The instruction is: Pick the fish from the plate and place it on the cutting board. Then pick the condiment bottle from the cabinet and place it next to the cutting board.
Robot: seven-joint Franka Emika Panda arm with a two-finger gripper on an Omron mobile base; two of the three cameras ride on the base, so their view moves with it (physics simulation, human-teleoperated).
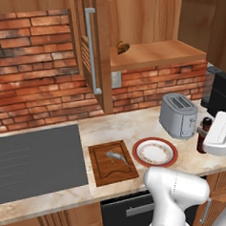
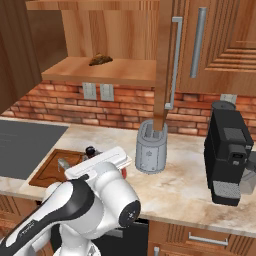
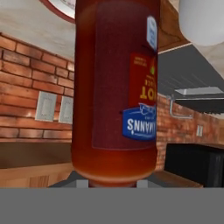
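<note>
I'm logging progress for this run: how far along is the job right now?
Done: the fish lies on the cutting board, and the plate is bare. In hand: the condiment bottle is out of the cabinet, gripped in the shut claw, low over the counter right of the toaster. Left: carry it past the plate and set it down beside the board.

Low in the foreground, white arm (image 2: 95, 210) bent over the marble tabletop (image 2: 185, 185). Past its wrist, black cap and dark red neck of the condiment bottle (image 2: 90, 150) poking up, just right of the cutting board (image 2: 50, 170). On the board, the fish (image 2: 63, 164), partly hidden by the arm. Further right, grey toaster (image 2: 151, 148), then black coffee machine (image 2: 229, 157). Above, open cabinet (image 2: 107, 70) with a small brown lump (image 2: 100, 60) on its shelf. Far left, grey stovetop (image 2: 25, 142).
</note>
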